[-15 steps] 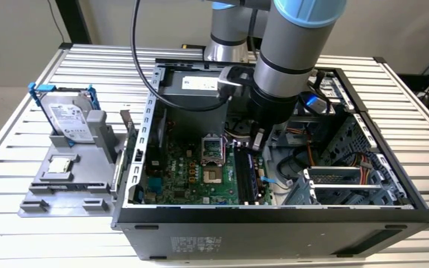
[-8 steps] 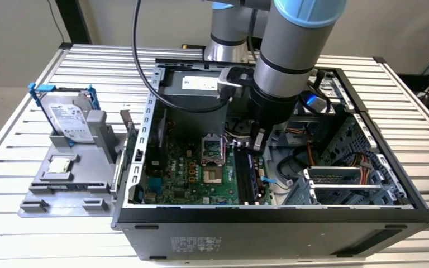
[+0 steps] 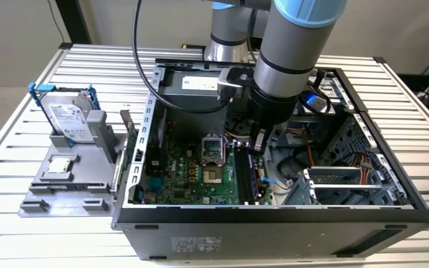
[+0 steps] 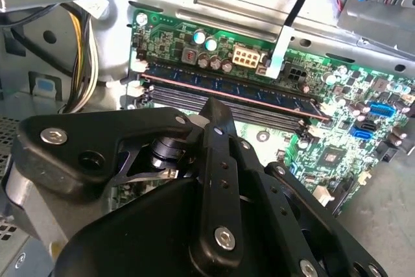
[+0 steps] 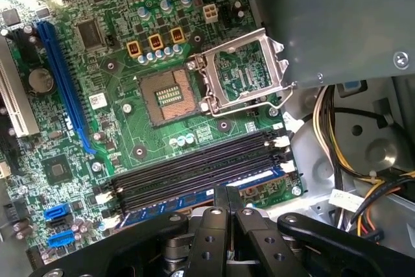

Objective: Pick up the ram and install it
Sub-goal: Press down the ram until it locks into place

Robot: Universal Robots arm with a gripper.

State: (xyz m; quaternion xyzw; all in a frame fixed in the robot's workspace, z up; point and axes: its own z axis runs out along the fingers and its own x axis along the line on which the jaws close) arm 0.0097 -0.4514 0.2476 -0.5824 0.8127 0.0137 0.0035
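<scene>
A Universal Robots arm (image 3: 292, 56) reaches down into an open computer case (image 3: 274, 215) lying on a slatted metal bench (image 3: 20, 240), its pincer (image 5: 231, 194) lowered over the memory slots (image 5: 194, 163) of the green motherboard (image 5: 130, 128). In both wrist views the pincer's two black fingers (image 4: 217, 128) are pressed together, tips meeting directly above the ram (image 4: 227, 89), a long dark stick with a row of chips that sits upright in the slot at the outer edge of the slot bank; whether the tips touch its top edge cannot be told. In the first wrist view the ram (image 5: 194, 200) shows as a blue-labelled strip just beside the fingertips, with the empty black slots alongside it and the opened processor socket (image 5: 243, 76) farther across the board. Toward the bench's edge at the exterior view's left, well apart from the case, a silver hard drive in a blue frame (image 3: 69, 114) stands upright in a grey fixture (image 3: 69, 184).
</scene>
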